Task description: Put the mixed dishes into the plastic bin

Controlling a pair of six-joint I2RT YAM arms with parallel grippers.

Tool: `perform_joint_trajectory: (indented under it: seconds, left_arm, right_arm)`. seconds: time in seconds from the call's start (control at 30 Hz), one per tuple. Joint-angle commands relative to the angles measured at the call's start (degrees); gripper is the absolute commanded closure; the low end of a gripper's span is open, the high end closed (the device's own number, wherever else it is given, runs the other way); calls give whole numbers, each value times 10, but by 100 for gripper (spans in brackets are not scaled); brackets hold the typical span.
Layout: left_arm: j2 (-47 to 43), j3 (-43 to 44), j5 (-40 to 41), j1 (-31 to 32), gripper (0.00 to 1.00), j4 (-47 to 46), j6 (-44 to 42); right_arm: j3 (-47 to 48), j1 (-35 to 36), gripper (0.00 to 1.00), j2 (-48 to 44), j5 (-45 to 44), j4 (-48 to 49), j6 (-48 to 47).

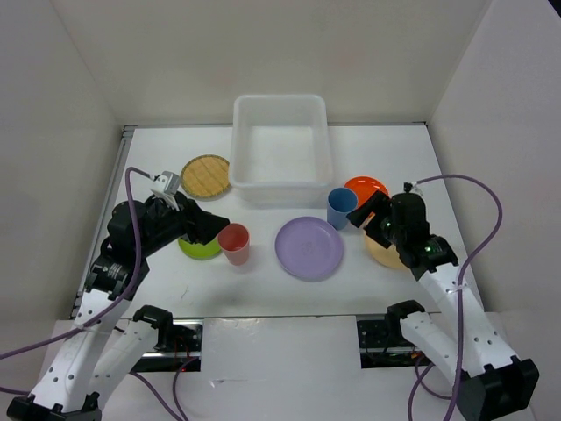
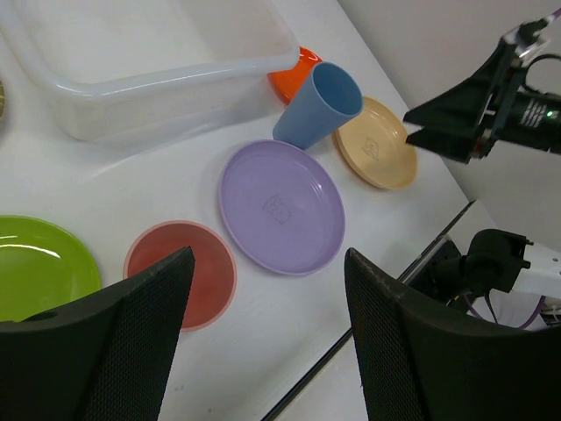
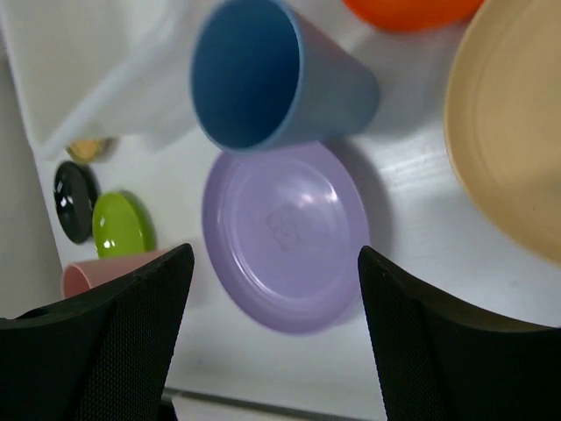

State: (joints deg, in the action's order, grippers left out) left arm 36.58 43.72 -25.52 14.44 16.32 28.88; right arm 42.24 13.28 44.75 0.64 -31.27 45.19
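The translucent white bin (image 1: 280,147) stands empty at the back middle. The lavender plate (image 1: 308,247) lies in front of it, with the pink-red cup (image 1: 234,243) to its left and the blue cup (image 1: 341,208) to its right. The lime green plate (image 1: 200,247) sits under my left gripper (image 1: 209,225), which is open and empty. The woven tan plate (image 1: 207,175) lies left of the bin. The orange plate (image 1: 366,188) and plain tan plate (image 1: 384,250) lie at the right. My right gripper (image 1: 361,213) is open and empty, just right of the blue cup (image 3: 272,74).
White walls enclose the table on three sides. Purple cables loop from both arms. The table's near edge and dark mounts (image 2: 478,263) lie in front of the plates.
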Motion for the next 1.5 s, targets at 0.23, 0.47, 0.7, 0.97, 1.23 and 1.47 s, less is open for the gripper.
perform_joint_trajectory:
  seconds: [0.23, 0.47, 0.7, 0.97, 1.23, 1.47]
  left_arm:
    - [0, 8, -4, 1, 24, -11, 14]
    - [5, 2, -15, 1, 24, -25, 25]
    - [17, 2, -21, 1, 24, -25, 25]
    - [12, 2, -21, 1, 24, -20, 25]
    - [7, 2, -21, 1, 24, -15, 25]
    - [7, 2, -16, 1, 24, -9, 25]
  right_arm:
    - [-102, 69, 21, 24, 18, 59, 104]
    - [-171, 78, 32, 29, 0, 126, 137]
    - [-196, 84, 18, 117, 11, 191, 132]
    - [-184, 140, 25, 210, -29, 240, 152]
    - [-213, 159, 60, 249, -47, 279, 198]
    - [-225, 159, 79, 221, -60, 269, 208]
